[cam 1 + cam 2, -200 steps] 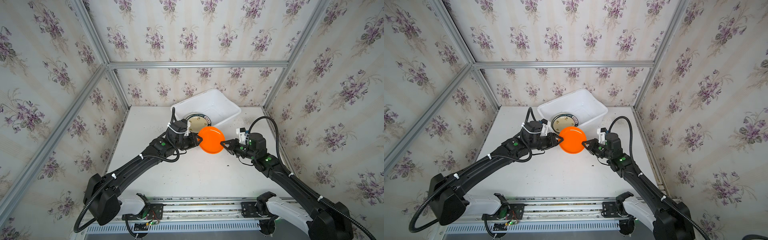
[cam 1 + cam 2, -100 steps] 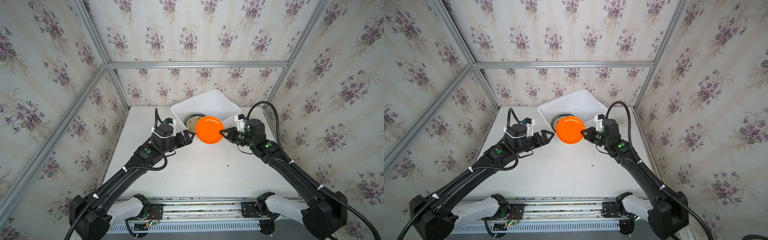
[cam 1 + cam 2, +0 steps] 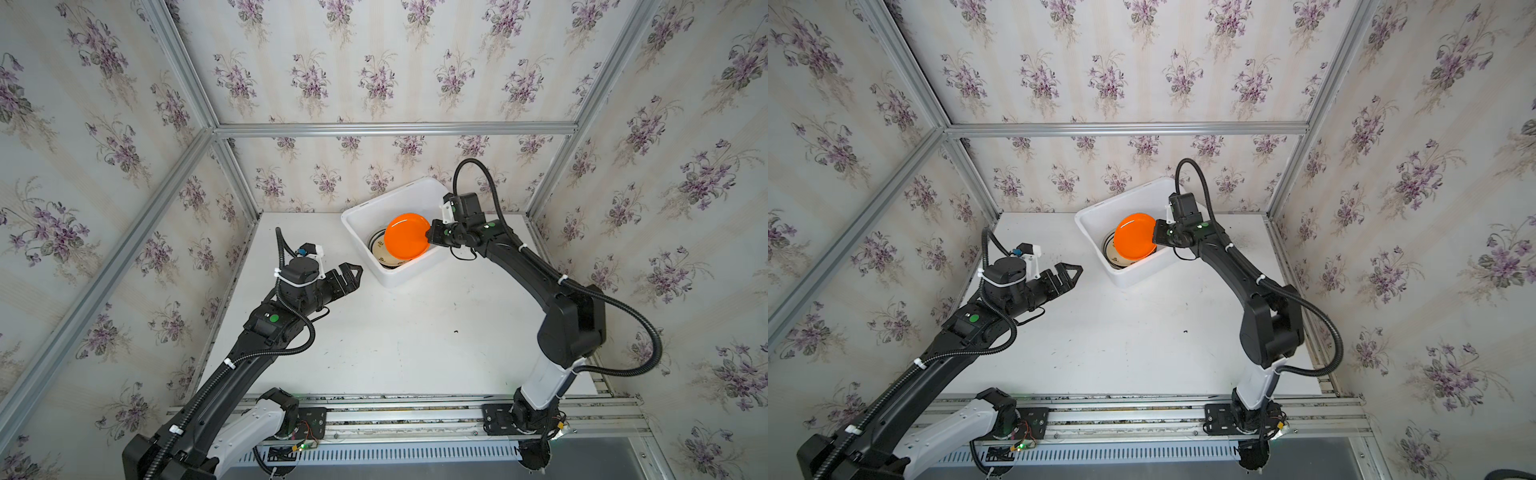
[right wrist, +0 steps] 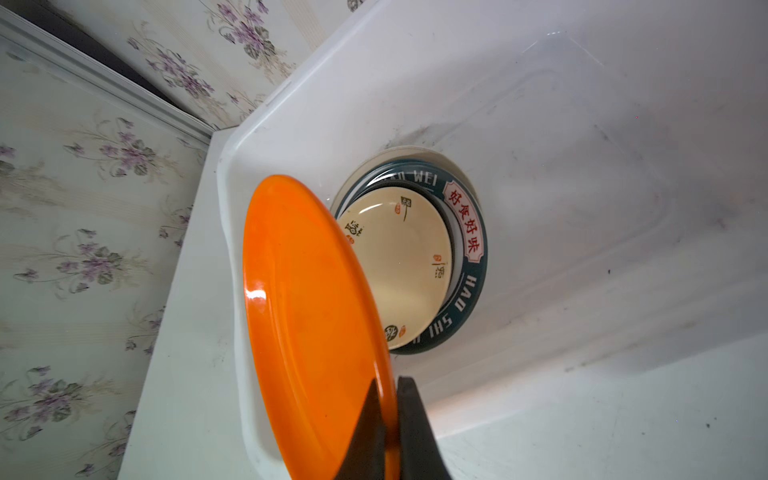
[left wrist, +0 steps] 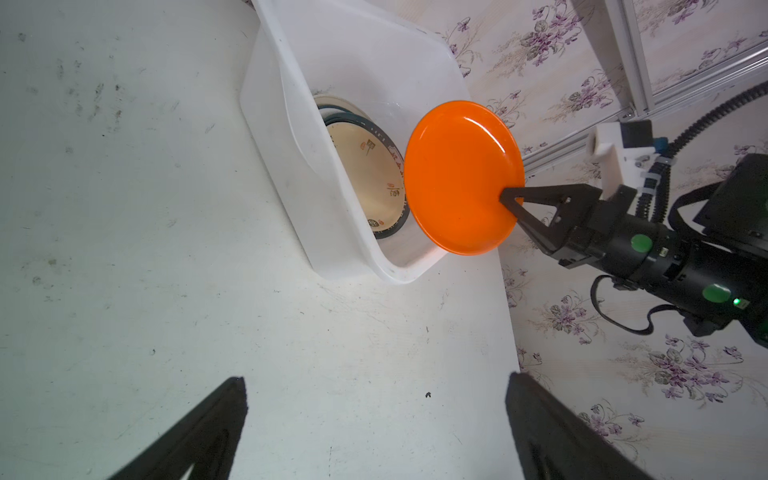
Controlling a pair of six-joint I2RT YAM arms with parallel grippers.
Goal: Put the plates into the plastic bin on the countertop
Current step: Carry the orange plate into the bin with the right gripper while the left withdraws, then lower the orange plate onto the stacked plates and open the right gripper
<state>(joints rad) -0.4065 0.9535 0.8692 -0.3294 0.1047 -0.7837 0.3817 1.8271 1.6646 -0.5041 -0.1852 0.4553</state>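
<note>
Glossy orange plate [image 3: 406, 241], rim pinched by the right tool [image 4: 390, 399], hangs tilted over the white plastic bin [image 3: 401, 276], partly hiding stacked plates [image 4: 469, 249] inside, count unclear. The left tool [image 3: 355, 270] gapes empty near the bin.

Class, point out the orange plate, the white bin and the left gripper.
orange plate [image 3: 407, 241]: in a top view, middle of its face
white bin [image 3: 415, 272]: in a top view, near outer wall
left gripper [image 5: 374, 380]: left wrist view, midway between its fingertips
</note>
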